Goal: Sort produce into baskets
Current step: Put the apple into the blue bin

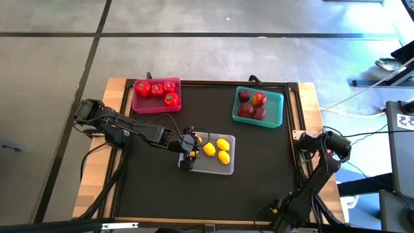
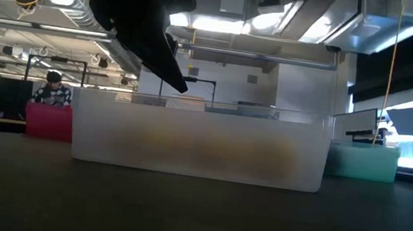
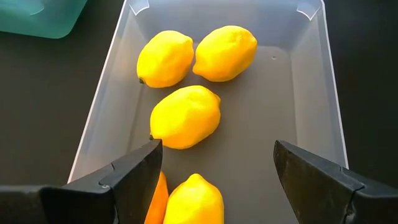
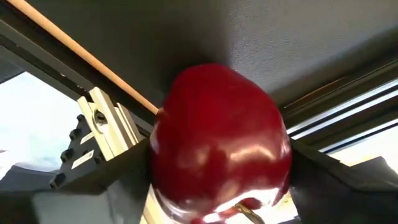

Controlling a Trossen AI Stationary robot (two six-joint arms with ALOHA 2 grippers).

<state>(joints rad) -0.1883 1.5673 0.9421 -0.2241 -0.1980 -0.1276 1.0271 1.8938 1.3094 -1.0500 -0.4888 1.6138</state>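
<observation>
The translucent basket [image 1: 208, 167] in the middle of the mat holds several yellow lemons [image 3: 185, 116]. My left gripper [image 3: 217, 155] hangs open above that basket's left end [image 1: 187, 150], one lemon [image 3: 194, 200] lying below and between its fingers, untouched. The low view shows it as a dark shape [image 2: 150, 33] over the basket [image 2: 200, 142]. My right gripper [image 1: 328, 154] is near the table's front right corner, shut on a dark red apple [image 4: 221, 158]. The apple fills the right wrist view. My right gripper has the apple between its two fingers, one on each opposite side [image 4: 163, 163]. It comes at the apple from above, slanting steeply down. The apple hides what lies under it, so I cannot tell whether it rests on the table or is lifted.
A pink basket [image 1: 155, 107] at the far left holds several red peppers [image 1: 157, 89]. A teal basket [image 1: 275, 120] at the far right holds several apples [image 1: 259, 99]. A wooden frame [image 1: 309, 103] and rails border the mat. A person [image 2: 52, 88] sits far behind the table.
</observation>
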